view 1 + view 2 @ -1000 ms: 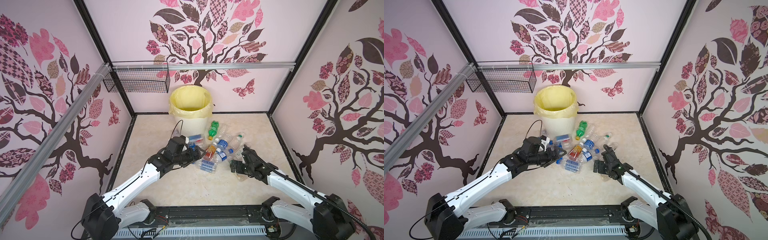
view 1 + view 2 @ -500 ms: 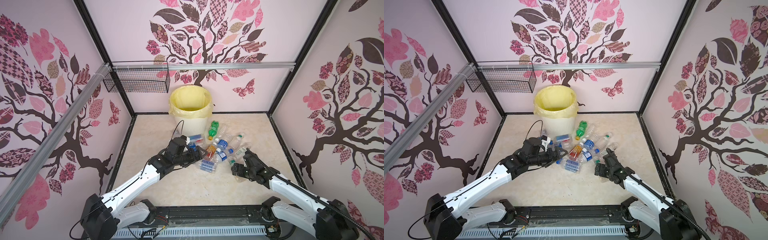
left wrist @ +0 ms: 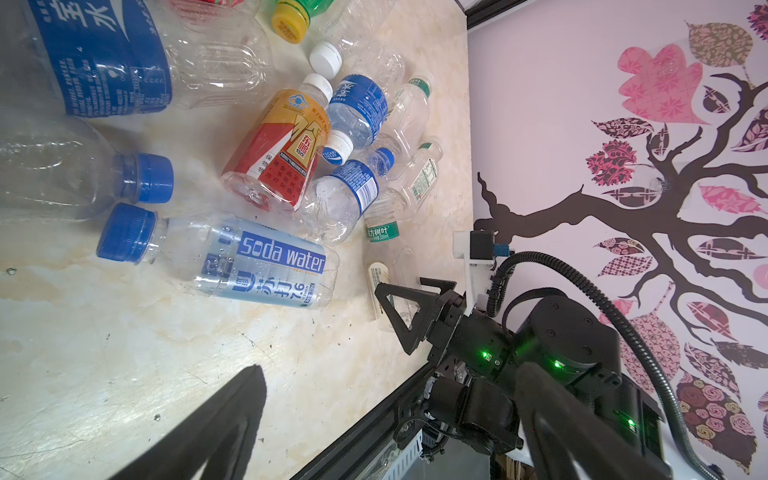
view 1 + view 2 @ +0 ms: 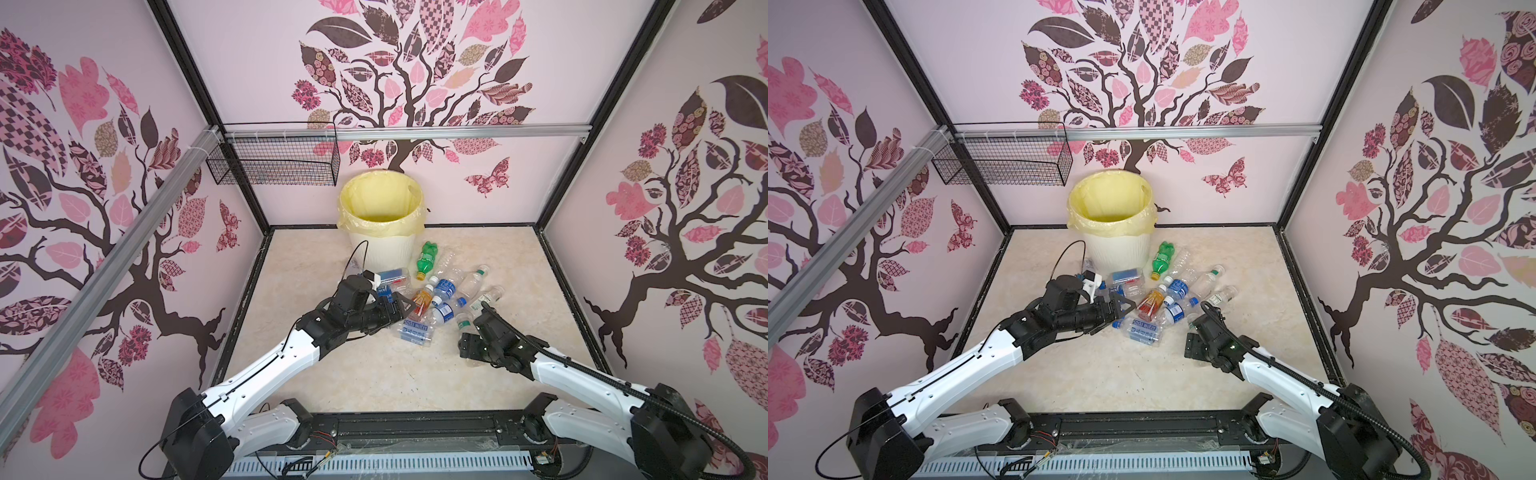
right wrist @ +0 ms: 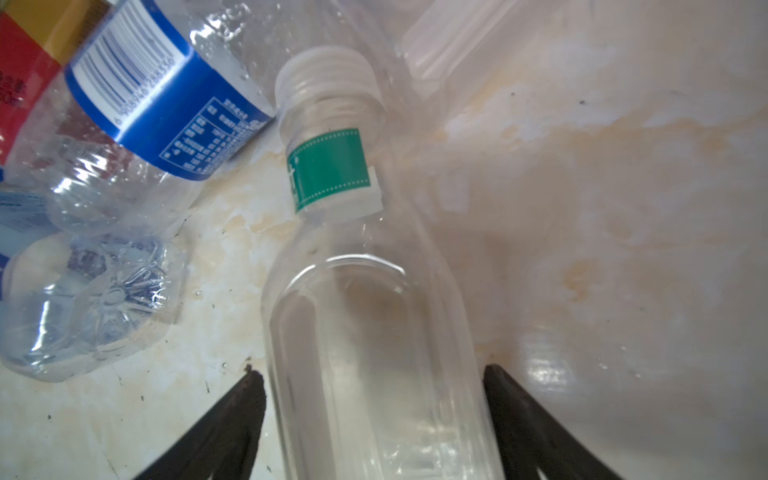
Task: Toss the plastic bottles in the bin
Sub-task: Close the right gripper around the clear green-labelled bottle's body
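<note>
Several plastic bottles (image 4: 440,297) lie in a heap on the floor in front of the bin (image 4: 382,253), cream-white with a yellow bag. Among them are a green one (image 4: 427,257), an amber-red one (image 3: 282,145) and a soda-water one (image 3: 266,266). My right gripper (image 5: 372,382) is low at the heap's near right edge. A clear bottle with a green neck band (image 5: 365,316) lies between its fingers, which stand close to its sides without squeezing it. My left gripper (image 4: 401,308) hovers open over the heap's left side, holding nothing; both fingers show in its wrist view.
A black wire mesh basket (image 4: 278,166) hangs on the back wall left of the bin. Patterned walls close in the left, right and back. A black frame rail (image 4: 415,419) runs along the front edge between the arm bases.
My right gripper has drawn slightly toward the front and lowered, and its fingers have narrowed around the clear green-banded bottle. The left arm has barely moved.
</note>
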You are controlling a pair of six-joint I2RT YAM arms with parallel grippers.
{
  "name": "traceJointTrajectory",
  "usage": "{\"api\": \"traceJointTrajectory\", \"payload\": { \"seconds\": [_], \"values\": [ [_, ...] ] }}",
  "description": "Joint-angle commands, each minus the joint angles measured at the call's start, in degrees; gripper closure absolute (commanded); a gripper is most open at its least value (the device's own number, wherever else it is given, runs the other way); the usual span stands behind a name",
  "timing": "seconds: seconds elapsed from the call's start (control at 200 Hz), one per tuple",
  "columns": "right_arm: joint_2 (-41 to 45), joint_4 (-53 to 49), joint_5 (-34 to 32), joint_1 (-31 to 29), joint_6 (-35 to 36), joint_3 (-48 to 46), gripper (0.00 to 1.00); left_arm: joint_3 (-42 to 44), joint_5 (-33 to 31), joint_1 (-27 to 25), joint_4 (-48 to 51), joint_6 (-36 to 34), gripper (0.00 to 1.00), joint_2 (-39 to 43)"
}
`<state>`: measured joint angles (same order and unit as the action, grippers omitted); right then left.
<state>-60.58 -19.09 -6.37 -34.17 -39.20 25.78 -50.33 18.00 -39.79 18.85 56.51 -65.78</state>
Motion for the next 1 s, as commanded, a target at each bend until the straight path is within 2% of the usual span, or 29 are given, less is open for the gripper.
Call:
{"api": "traceJointTrajectory", "payload": {
  "seconds": [0.0,0.2,0.58,0.78,0.995],
  "values": [
    [2.39,-1.07,-2.59,-0.27,-0.99,-0.89,0.21,0.52,0.91,-0.22,-1.55,-0.59,0.03,-1.64],
    [1.09,-1.18,-0.29,-0.36,-0.48,0.26,0.37,-0.56,-0.20,-0.18,-1.20,0.14,0.03,-2.55],
    [2.48,-0.02,0.70,-0.46,0.39,-0.82,0.51,-1.43,-0.63,-0.13,-0.46,1.56,0.03,-3.07],
    [5.57,-1.73,1.92,-0.45,-0.09,-0.17,0.57,-2.50,0.36,-0.17,0.84,2.00,0.03,-3.50],
    [8.14,-7.26,0.88,-0.45,3.05,4.87,0.59,-4.52,-1.16,-0.13,2.90,0.92,0.03,-3.29]
  ]
}}
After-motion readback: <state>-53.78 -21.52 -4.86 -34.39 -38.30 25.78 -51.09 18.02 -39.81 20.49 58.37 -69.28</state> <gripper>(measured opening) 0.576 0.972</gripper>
